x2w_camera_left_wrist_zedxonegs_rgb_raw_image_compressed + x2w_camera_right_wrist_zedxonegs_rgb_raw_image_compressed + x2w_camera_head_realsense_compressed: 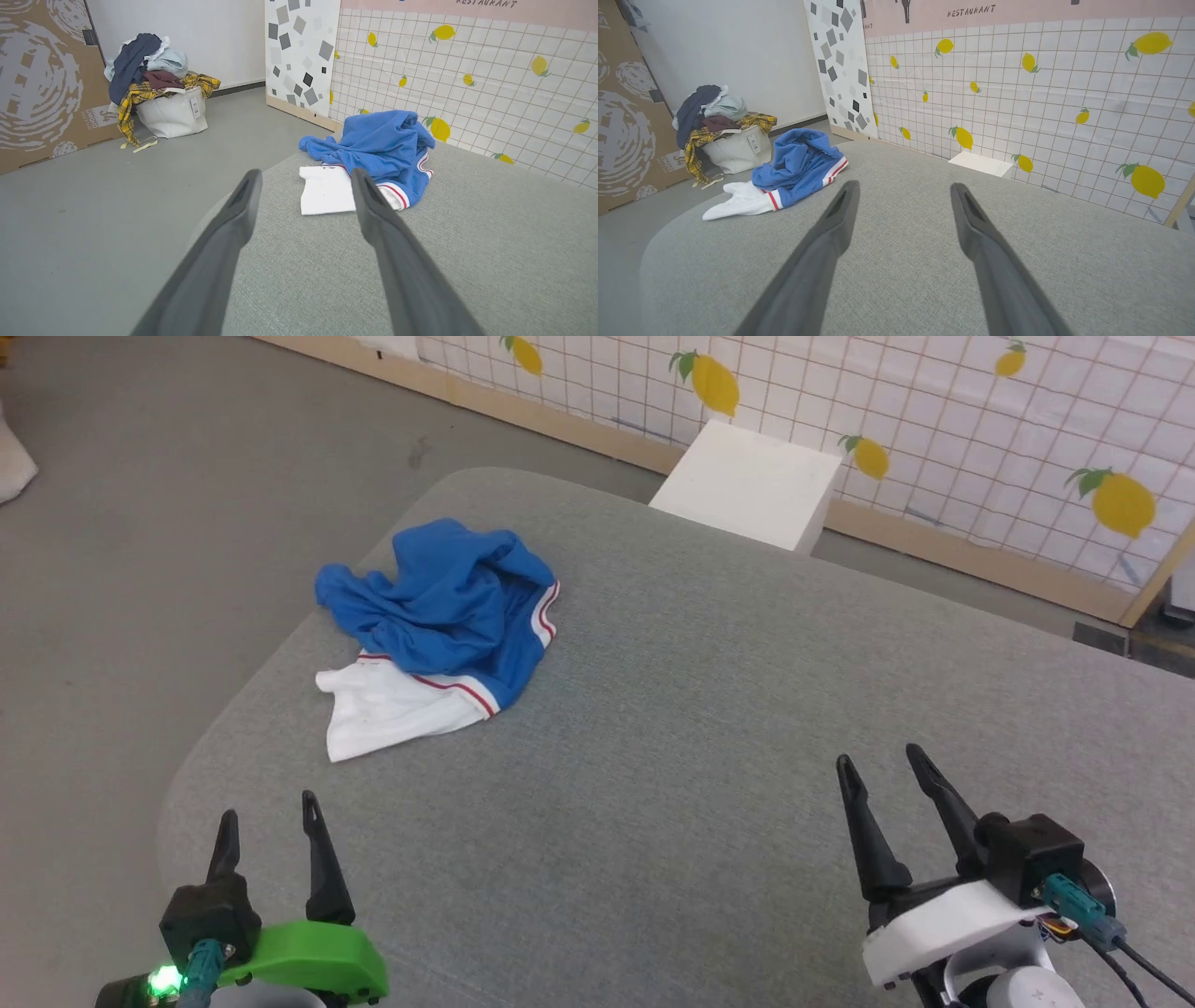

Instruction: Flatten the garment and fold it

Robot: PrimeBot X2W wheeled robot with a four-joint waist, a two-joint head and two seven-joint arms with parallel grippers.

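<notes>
The garment [448, 607] lies crumpled in a heap near the far left corner of the grey padded table [709, 728]: bright blue cloth, a white sleeve end spread toward me, thin red stripes along the trim. My left gripper [269, 812] hovers open over the table's near left edge, well short of the heap. From the left wrist the garment [383, 144] sits just beyond the fingertips. My right gripper [878, 761] stands open at the near right, far from the cloth. From the right wrist the garment [798, 168] lies off to the left.
A white box [752, 481] stands on the floor behind the table, against a lemon-print tiled wall [934, 392]. A white bag heaped with clothes [159, 93] sits on the grey floor by a cardboard panel [42, 79]. The table drops off close on the left.
</notes>
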